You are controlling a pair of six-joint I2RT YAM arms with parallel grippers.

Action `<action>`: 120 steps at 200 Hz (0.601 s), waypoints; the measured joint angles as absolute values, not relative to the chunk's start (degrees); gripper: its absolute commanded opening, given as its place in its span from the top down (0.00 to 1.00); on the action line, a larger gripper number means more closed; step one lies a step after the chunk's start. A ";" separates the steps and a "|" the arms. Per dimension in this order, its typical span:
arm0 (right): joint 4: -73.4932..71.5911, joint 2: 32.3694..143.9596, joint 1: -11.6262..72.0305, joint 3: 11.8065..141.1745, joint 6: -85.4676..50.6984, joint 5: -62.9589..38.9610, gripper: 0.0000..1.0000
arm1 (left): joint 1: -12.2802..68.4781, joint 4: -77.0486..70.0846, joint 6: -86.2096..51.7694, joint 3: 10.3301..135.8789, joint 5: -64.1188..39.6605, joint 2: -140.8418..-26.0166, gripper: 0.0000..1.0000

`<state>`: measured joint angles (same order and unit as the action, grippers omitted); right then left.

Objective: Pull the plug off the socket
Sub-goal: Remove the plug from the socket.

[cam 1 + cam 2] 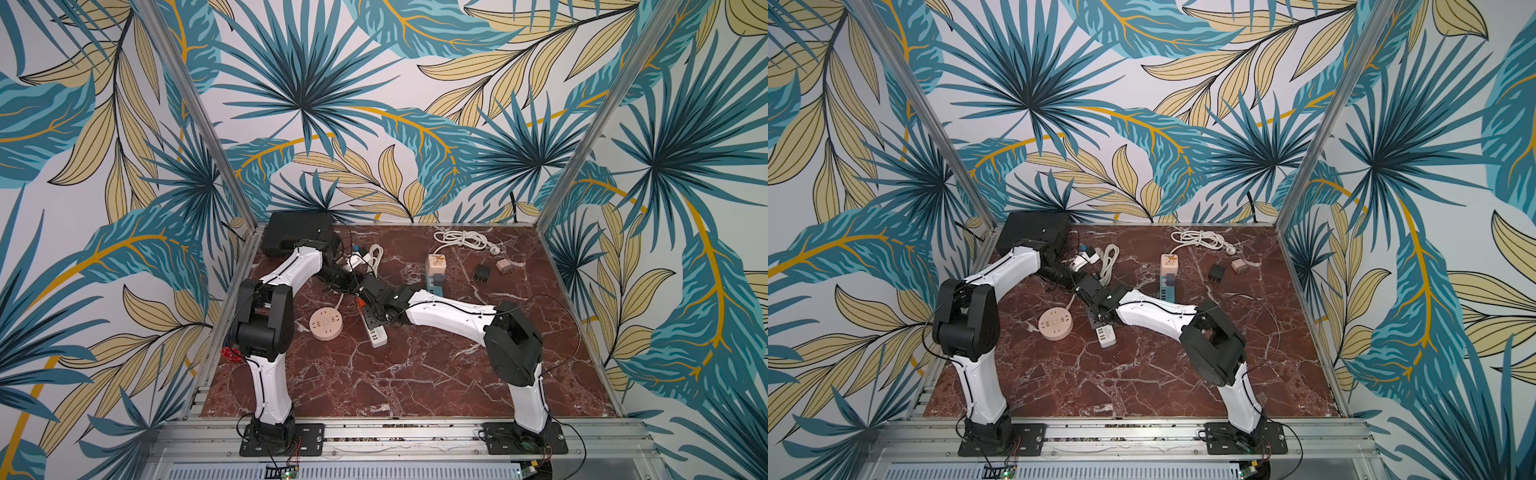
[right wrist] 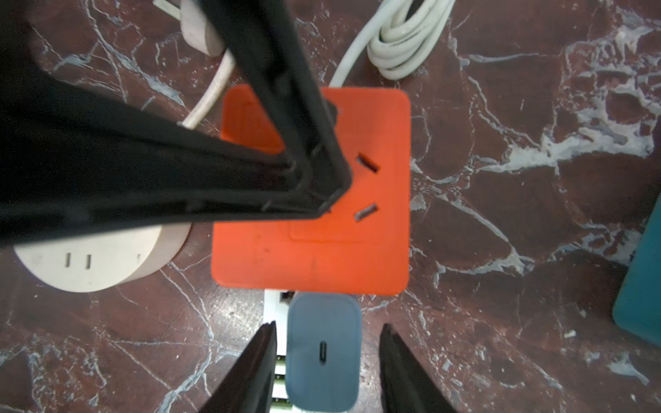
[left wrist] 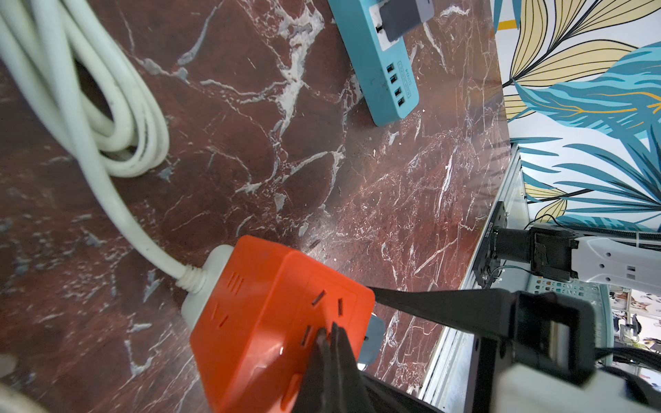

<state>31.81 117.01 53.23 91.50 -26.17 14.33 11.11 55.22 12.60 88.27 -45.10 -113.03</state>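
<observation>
The socket is a power strip with an orange block and a white part that lies mid-table. A grey-blue plug sits in the white part just beside the orange block and also shows in the left wrist view. My right gripper straddles the plug, open, with a gap showing on each side. My left gripper is shut, with nothing between its fingers, and its tips press on the orange block beside the slots. The two grippers meet over the strip in both top views.
A round beige socket lies left of the strip. A teal strip with adapters stands behind the right arm. Black and pink adapters and a coiled white cable lie farther back. A black box fills the back left corner.
</observation>
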 measured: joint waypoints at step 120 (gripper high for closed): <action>25.23 116.90 53.39 87.31 -25.45 15.94 0.81 | 11.09 54.74 12.58 87.92 -45.47 -113.03 1.00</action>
